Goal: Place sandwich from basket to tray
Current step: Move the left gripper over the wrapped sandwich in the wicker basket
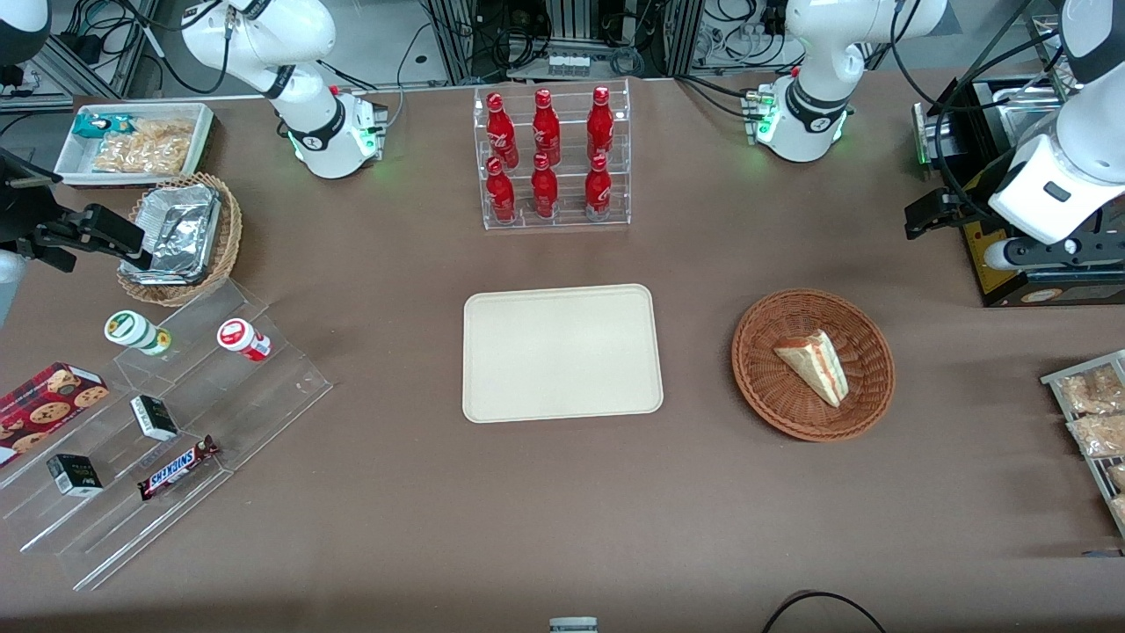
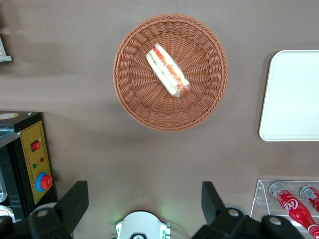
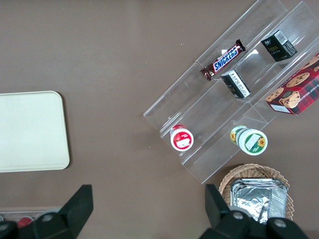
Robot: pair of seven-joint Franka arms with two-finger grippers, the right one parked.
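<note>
**Desk:** Where does the small triangular white-bread sandwich (image 1: 813, 364) with the red and green filling stripe lie as the working arm prepares its move?

**Photographer:** It rests inside the round reddish-brown woven wicker basket (image 1: 765, 378), a little off the basket's centre toward its three o'clock rim in the front view. The basket stands on the brown tabletop (image 1: 562, 527) toward the working arm's end, well apart from the flat cream-beige rectangular plastic tray (image 1: 562, 352), which holds nothing.

**Desk:** And the working arm's claw?

**Photographer:** The claw (image 2: 144, 204) hangs high above the tabletop, its two black fingers (image 2: 75, 201) spread wide with nothing between them. In the front view the arm's wrist sits at about two o'clock from the basket, farther from the front camera than it. Seen from the wrist camera, the basket (image 2: 134, 104) and the sandwich (image 2: 167, 69) lie roughly at twelve o'clock from the claw, clear of both fingers.

**Desk:** How does the wedge lie?

**Photographer:** In the wrist view its long axis runs from about eleven to five o'clock, the filling stripe showing along the cut edge. That slant, judged against the line between the fingers, suggests the claw would need to advance over the basket, turn to straddle the narrow width, and then descend.
</note>
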